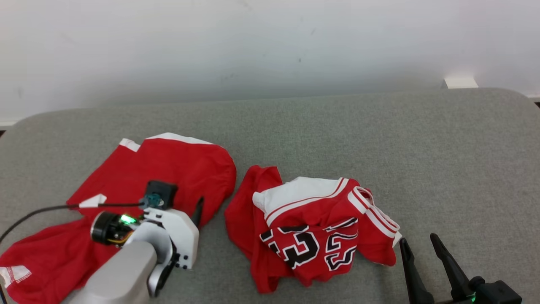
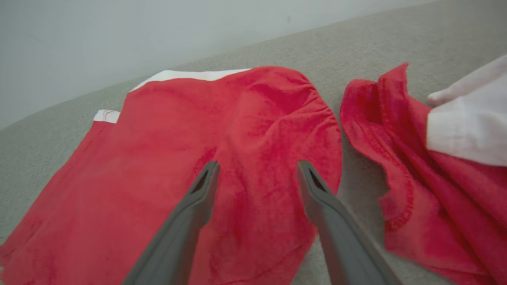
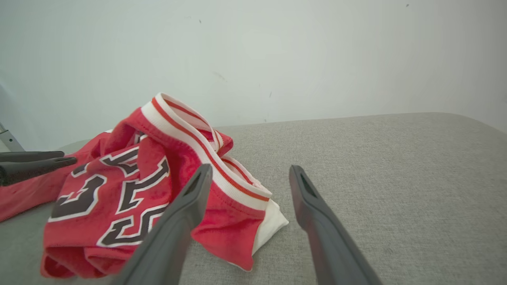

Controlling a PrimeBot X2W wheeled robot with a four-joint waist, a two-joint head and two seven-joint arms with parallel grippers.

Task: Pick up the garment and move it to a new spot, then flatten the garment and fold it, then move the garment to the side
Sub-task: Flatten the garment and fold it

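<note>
With jaws on both arms standing open and empty, the left gripper (image 2: 257, 170) is hovering close over the flat red garment (image 1: 168, 169), risking snagging and rumpling it or the crumpled jersey (image 1: 312, 219) just beside.

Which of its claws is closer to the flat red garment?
Left. The left gripper hangs open right over the flat red garment; the right gripper is beyond the numbered jersey.

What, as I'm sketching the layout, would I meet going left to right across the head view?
Flat red cloth garment with white trim → crumpled red jersey with black-and-white numerals → right claw with two dark fingers.
</note>
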